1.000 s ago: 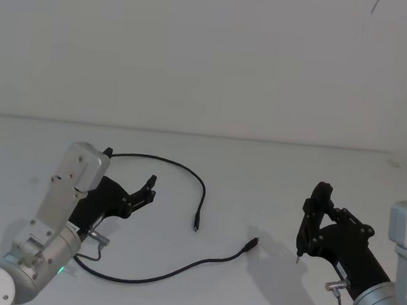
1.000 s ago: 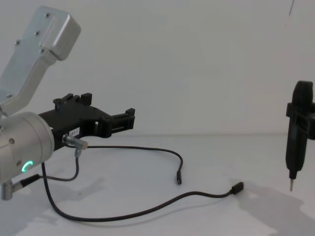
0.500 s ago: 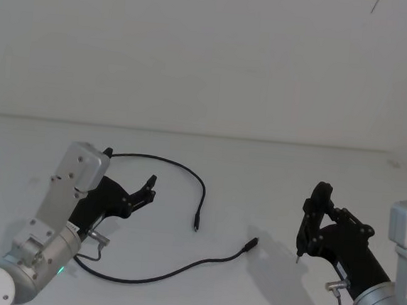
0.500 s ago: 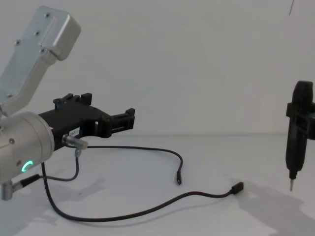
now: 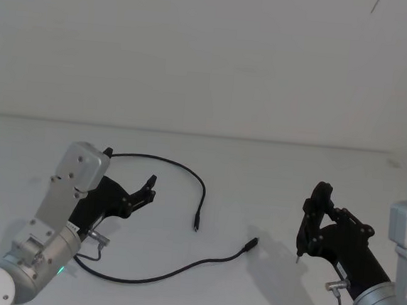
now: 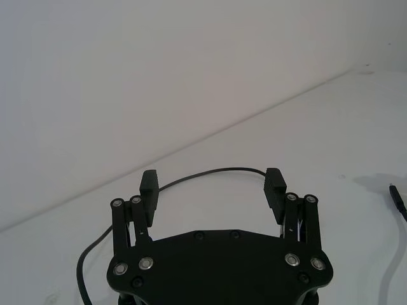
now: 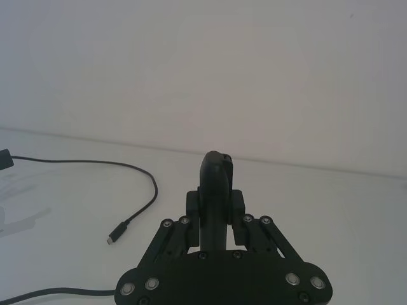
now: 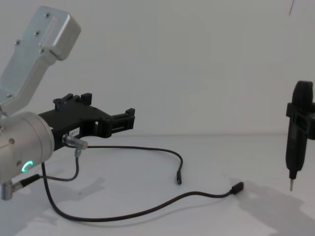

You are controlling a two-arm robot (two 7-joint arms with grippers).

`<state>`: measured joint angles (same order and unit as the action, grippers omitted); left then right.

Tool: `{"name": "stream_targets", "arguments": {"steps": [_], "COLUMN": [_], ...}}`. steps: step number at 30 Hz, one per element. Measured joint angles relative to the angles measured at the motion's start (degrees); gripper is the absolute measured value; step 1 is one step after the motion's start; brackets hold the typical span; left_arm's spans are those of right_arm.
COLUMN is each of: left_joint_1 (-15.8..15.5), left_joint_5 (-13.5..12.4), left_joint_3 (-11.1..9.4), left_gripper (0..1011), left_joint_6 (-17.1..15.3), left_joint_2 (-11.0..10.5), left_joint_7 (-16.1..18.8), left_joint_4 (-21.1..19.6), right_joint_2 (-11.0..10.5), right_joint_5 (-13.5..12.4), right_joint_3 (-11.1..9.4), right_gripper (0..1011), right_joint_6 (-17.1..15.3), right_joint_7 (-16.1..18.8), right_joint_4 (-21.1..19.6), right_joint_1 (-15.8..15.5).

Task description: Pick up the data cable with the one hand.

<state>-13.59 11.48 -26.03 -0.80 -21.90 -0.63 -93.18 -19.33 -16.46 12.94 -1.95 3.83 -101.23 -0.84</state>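
The data cable (image 5: 181, 165) is thin and black and lies loose on the white table in two long curves. One plug (image 5: 196, 225) rests mid-table and the other plug (image 5: 251, 244) a little to its right. My left gripper (image 5: 147, 187) hovers open and empty over the left part of the cable, above the table. In the left wrist view the cable (image 6: 210, 171) arcs on the table beyond the open left gripper (image 6: 212, 183). My right gripper (image 5: 318, 205) stands off to the right, shut on a black pen-shaped tool (image 8: 294, 142) that points down.
A short grey wire with a silver plug (image 8: 75, 143) hangs from my left wrist. The white table (image 5: 273, 173) runs back to a plain white wall. The cable's lower run (image 8: 123, 215) passes near the front edge.
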Motion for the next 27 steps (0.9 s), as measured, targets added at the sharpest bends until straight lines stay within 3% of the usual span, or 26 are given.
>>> {"name": "stream_targets", "arguments": {"steps": [13, 27], "left_joint_1": [-0.2, -1.0], "left_joint_5": [0.6, 4.6], "left_joint_3": [0.0, -0.3], "left_gripper": [1001, 1001], "left_joint_6": [-0.7, -4.5], "left_joint_2": [-0.4, -3.4], "left_joint_7": [-1.8, -10.6], "left_joint_4": [-0.2, -2.4], "right_joint_2": [0.0, 0.0], "right_joint_5": [0.0, 0.0], "right_joint_3": [0.0, 0.0], "right_gripper": [279, 279], "right_joint_6": [0.0, 0.0], "right_joint_7": [0.0, 0.0], "right_joint_4": [0.0, 0.0], "right_joint_1": [0.0, 0.0]}}
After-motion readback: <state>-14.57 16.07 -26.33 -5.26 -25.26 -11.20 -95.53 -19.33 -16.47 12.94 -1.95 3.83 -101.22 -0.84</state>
